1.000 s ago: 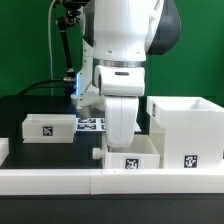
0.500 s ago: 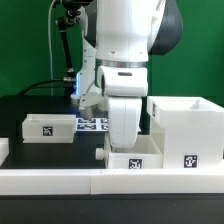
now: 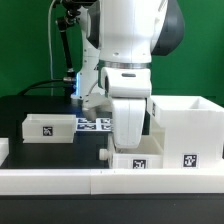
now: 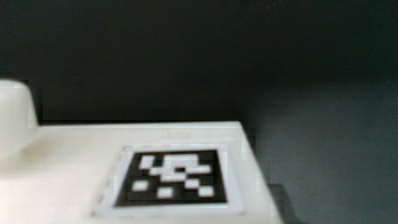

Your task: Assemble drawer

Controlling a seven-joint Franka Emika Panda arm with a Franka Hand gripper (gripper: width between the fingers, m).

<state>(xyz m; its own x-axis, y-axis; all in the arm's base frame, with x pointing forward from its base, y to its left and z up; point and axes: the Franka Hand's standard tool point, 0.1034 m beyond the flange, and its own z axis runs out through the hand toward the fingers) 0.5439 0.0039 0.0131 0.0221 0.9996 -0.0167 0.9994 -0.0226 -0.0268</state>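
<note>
The gripper (image 3: 130, 140) reaches down into a small tray (image 3: 137, 160) near the front edge of the table (image 3: 20, 108); we cannot tell if its fingers are closed. The tall casing (image 3: 186, 135) stands just beside this tray.

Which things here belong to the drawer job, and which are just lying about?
For the job: tall casing; tray under the gripper; second tray on the exterior view's left.
Lying about: marker board; long white rail in front.

Bright, even light in the exterior view; the wrist view is dim, blurred.
</note>
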